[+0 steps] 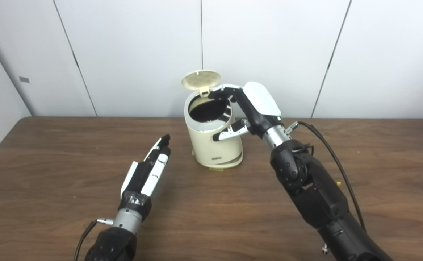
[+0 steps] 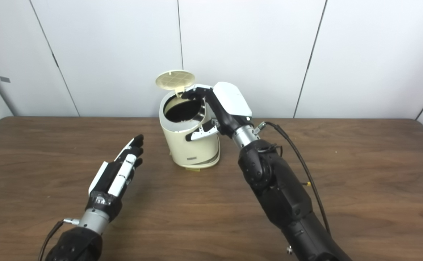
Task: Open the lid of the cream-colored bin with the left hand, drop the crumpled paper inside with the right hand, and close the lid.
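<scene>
You are looking at the bin [image 1: 215, 139] standing on the table [image 1: 52, 174], just to the left of your right hand [image 1: 249, 108] and ahead and to the right of your left hand [image 1: 150, 170]. The bin is leaning a little, with its base partly lifted at the right side. Its lid [image 1: 201, 79] is standing open, tilted up behind the dark opening. Your right hand is reaching over the right side of the rim: its fingers [image 1: 222, 92] are lying near the lid hinge and its thumb [image 1: 229, 132] is pressing against the outer wall, so the hand is grasping the side of the bin. You cannot see any paper in this hand, and the inside of the bin is too dark to tell what is lying there. Your left hand is resting low above the table, well apart from the bin, with its fingers stretched out straight and holding nothing.
</scene>
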Available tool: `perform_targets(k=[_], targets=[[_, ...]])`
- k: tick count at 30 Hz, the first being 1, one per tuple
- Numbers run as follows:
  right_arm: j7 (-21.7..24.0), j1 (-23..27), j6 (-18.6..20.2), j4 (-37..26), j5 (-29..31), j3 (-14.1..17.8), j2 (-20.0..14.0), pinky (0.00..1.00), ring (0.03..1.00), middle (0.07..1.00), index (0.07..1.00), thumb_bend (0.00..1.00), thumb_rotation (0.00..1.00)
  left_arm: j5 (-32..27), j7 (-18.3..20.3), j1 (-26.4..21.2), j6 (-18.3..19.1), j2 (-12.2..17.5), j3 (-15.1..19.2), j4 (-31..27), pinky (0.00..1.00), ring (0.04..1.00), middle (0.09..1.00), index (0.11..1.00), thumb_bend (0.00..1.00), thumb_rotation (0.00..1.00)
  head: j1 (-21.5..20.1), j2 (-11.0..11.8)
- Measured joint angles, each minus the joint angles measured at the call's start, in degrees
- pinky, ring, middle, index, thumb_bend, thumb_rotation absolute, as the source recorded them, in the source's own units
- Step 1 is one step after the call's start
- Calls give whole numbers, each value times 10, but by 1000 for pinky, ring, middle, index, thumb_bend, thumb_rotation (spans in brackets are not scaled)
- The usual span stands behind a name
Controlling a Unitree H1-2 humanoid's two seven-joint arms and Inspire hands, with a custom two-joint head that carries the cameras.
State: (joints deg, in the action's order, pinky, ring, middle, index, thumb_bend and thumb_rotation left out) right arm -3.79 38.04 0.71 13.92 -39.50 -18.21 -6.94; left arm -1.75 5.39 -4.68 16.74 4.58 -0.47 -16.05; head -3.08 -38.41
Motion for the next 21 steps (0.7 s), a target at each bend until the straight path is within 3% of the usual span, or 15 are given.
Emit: perform_targets(k=[21], targets=[[19, -29, 24, -37, -3, 9, -23, 653, 697, 692, 674, 950, 112, -20, 12, -9, -2, 14, 12, 0, 993, 997, 1000, 992, 527, 819, -8, 1]])
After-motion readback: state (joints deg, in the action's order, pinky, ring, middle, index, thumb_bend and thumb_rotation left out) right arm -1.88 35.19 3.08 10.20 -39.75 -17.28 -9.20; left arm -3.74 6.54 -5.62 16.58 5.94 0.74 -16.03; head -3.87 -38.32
